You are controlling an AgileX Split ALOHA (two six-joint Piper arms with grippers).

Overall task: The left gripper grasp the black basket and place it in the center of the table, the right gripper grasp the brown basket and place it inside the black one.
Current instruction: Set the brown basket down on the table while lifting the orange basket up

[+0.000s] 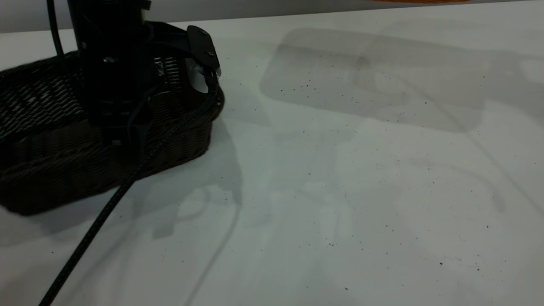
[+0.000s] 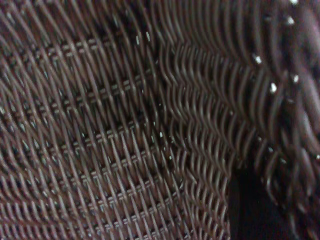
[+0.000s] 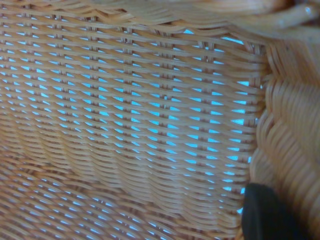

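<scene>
A braided cable (image 1: 85, 242) trailed across the near table (image 1: 340, 191). The left gripper (image 1: 127, 85) sat inside the black basket (image 1: 42, 170) at far left; its grip couldn't be told. Judged step: carrying it centreward. The brown basket (image 3: 150, 125) filled the right wrist view.

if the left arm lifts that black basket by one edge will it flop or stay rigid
Probably fairly rigid: the black basket is tightly woven wicker with a thick braided rim. It likely weighs little for its size, since the weave is thin strands around a hollow inside. Held at one edge, where the left end effector sits, it may tilt toward the far side. The ribbed weave should resist slipping.
</scene>
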